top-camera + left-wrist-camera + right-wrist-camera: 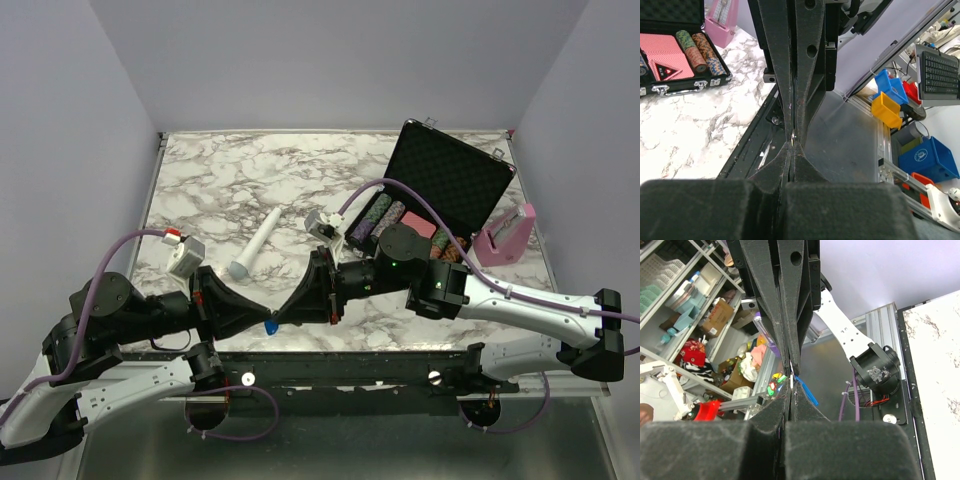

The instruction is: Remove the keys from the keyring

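Over the middle of the near edge of the white marbled tabletop (pixel 200 190), the black left gripper (pixel 266 318) and right gripper (pixel 280 316) meet tip to tip. Both jaws are clenched on the thin silvery metal keyring (pixel 792 135). The small blue-headed key (pixel 805 391) hangs just beside them. Open the left gripper and keep your right pinch firm, so the ring does not slip. The left wrist view hides the key; the right wrist view shows it.
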Controlling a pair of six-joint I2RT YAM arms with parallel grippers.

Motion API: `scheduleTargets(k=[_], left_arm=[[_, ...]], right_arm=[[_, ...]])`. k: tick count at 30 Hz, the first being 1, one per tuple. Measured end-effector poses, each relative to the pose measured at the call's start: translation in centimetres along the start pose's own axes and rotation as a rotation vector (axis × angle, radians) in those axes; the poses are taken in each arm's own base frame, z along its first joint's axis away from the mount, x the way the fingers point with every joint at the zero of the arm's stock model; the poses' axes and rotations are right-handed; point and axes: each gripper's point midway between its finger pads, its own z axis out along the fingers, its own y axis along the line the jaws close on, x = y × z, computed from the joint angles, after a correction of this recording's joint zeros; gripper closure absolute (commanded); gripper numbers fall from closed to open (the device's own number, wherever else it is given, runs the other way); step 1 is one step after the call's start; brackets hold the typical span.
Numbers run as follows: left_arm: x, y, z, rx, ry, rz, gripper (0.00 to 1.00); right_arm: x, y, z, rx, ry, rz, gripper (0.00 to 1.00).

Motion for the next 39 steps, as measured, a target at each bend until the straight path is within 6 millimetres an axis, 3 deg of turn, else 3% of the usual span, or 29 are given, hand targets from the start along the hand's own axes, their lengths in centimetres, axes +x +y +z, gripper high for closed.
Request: scheduleTargets(k=[4, 6, 8, 19, 26, 35, 39], left_arm=[[0.1, 0.3, 0.0, -0.013, 0.004, -0.004, 0.51], [0.1, 0.5, 0.0, -0.029, 0.002, -0.012, 0.38], [-0.1, 0.7, 0.0, -0.044, -0.007, -0.013, 0.33], [-1.6, 0.8, -1.3, -0.064, -0.111, -0.038, 0.5], [-0.6, 1.5, -0.2, -0.079, -0.083, -0.065, 0.61], [-0.1, 1.5, 0.7, -0.069, -0.043, -0.073, 0.9], [0.1, 1.3, 0.8, -0.056, -0.036, -0.073, 0.92]], right_arm=[[0.3, -0.1, 0.0, -0.005, 0.005, 0.003, 0.99], [0.6, -0.2, -0.1, -0.002, 0.009, 0.007, 0.99], [1.0, -0.4, -0.3, 0.003, 0.015, 0.012, 0.99], [0.9, 0.4, -1.3, -0.006, 0.002, 0.003, 0.99], [1.1, 0.2, -1.1, -0.006, 0.01, 0.006, 0.99], [1.3, 0.1, -1.0, -0.006, 0.015, 0.009, 0.99], [1.4, -0.1, -0.9, -0.005, 0.02, 0.011, 0.99]])
